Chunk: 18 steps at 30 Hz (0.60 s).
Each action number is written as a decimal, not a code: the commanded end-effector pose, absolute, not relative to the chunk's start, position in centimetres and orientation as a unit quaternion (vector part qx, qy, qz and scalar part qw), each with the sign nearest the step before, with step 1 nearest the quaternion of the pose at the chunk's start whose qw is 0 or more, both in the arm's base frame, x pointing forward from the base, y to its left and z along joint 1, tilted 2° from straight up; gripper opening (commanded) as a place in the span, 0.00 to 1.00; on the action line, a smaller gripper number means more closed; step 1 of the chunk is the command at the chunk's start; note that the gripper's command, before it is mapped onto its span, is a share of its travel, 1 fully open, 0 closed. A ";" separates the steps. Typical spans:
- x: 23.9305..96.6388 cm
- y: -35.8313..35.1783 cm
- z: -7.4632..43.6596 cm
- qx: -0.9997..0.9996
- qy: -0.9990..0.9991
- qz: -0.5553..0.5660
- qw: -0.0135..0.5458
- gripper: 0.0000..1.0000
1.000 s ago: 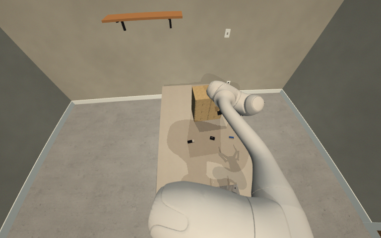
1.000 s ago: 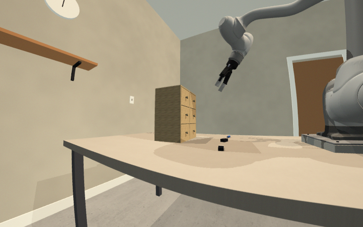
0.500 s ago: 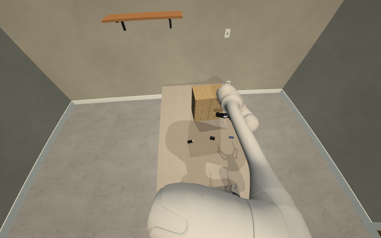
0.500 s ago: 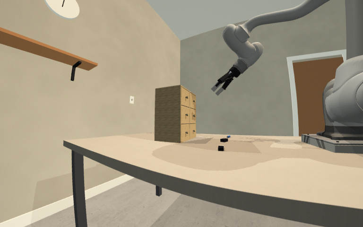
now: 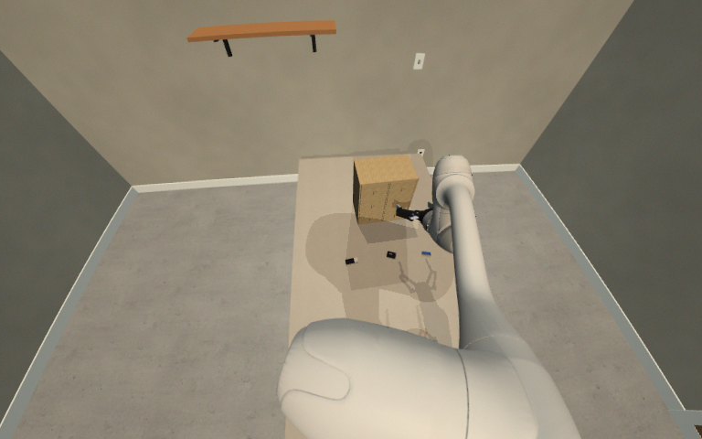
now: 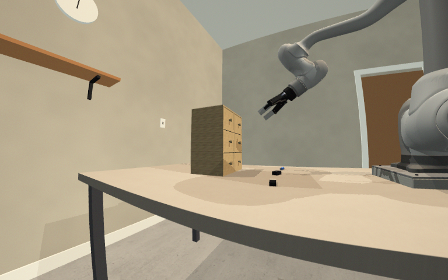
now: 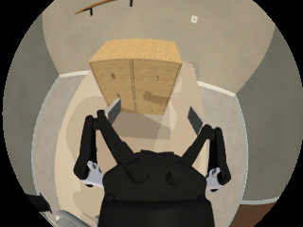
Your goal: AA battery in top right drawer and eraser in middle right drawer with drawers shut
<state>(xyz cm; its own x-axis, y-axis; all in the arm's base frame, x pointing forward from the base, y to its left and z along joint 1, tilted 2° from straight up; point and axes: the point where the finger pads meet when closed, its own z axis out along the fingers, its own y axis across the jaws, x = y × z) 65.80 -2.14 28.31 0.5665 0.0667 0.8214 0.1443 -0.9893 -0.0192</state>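
Observation:
The wooden chest (image 5: 385, 168) (image 6: 206, 138) (image 7: 137, 49) stands upright at the back of the table. The top right drawer (image 6: 237, 119) (image 7: 163, 71) and the middle right drawer (image 6: 238, 147) (image 7: 153, 96) look shut. A small blue cylinder (image 5: 425, 253) (image 6: 282, 168), seemingly the AA battery, lies in front of the chest to the right. A black block with a pale end (image 5: 350, 261) (image 6: 272, 182), seemingly the eraser, lies to the left. My gripper (image 6: 265, 114) (image 7: 155, 108) is open and empty, tilted towards the chest, in front of its upper part and high above the table. Neither small object shows clearly in the wrist view.
Another small black object (image 5: 391, 254) (image 6: 276, 172) lies between the battery and the eraser on the table (image 5: 322, 190) (image 6: 198, 198). The wall stands behind the chest, with an orange shelf (image 5: 268, 29) (image 6: 46, 57) high on the left. The arm crosses the right side.

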 end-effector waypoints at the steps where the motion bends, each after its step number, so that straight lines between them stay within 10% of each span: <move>1: 66.1 -1.9 28.0 -0.852 -0.069 -0.516 0.058 1.00; 18: 67.1 -1.7 27.0 -0.819 -0.066 -0.566 0.063 1.00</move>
<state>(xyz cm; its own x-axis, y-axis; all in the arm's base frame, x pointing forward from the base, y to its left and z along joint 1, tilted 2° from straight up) 66.99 -2.04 27.30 0.4200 0.0419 0.9066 0.1847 -0.9820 -0.0401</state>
